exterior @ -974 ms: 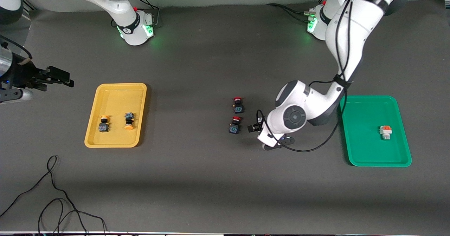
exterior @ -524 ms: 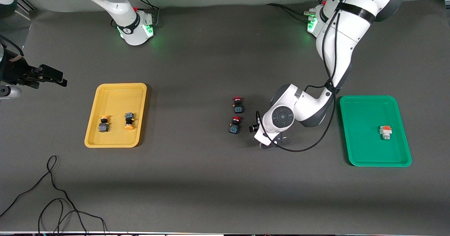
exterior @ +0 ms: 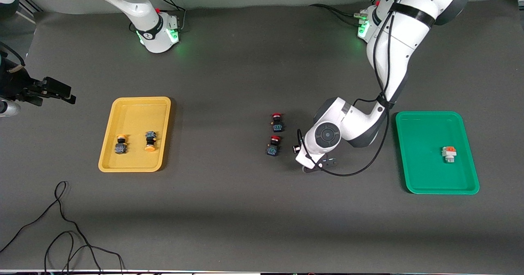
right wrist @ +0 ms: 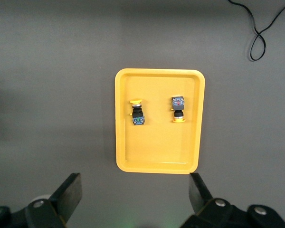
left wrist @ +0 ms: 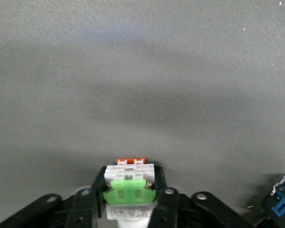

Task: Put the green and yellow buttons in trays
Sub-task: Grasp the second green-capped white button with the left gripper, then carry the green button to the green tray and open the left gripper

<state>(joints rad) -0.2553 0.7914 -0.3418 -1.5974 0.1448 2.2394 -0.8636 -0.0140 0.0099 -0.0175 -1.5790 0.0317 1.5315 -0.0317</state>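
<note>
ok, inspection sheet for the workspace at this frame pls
Surface: dark grey mat, flat.
Job's things: yellow tray holds two yellow-capped buttons; green tray holds one white button with an orange block; green-block button sits between the left gripper's fingers.
Clutter: two red-capped buttons mid-table.
Grippers: left gripper low over the mat beside the red-capped buttons, shut on the green-block button; right gripper open, waiting past the yellow tray at the right arm's end.
Cables: loose black cable on the mat near the camera; arm cable loops by the green tray.
Surroundings: wall behind the mat.
</note>
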